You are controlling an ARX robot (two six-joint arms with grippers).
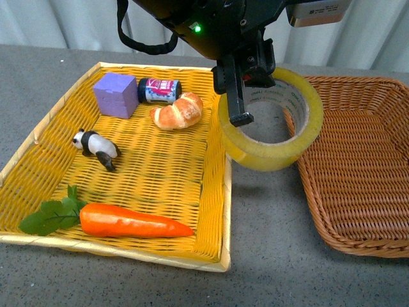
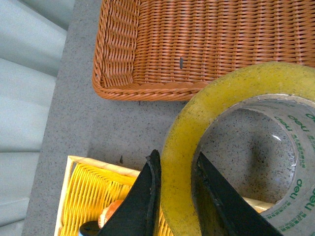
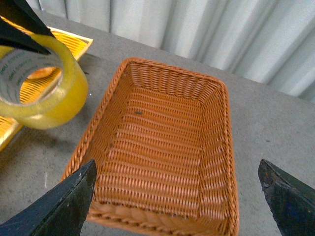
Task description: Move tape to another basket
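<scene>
The left gripper (image 1: 246, 105) pinches the wall of the tape (image 1: 275, 157), with 1 black finger inside the hole and 1 outside. The roll (wide, translucent yellow, with a white core printed in green) hangs tilted above the grey table (image 1: 268, 256), between the yellow tray (image 1: 217, 211) and the brown wicker basket (image 1: 358, 185). The right gripper (image 3: 177, 196) is spread wide above the basket.

Grey speckled tabletop (image 1: 268, 268). Carries two things directly: left of the left gripper (image 1: 250, 102), a bright yellow woven tray (image 1: 225, 211) with pale rim; right of it, a brown wicker basket (image 1: 358, 204). Below the gripper, bare strip parting them.
</scene>
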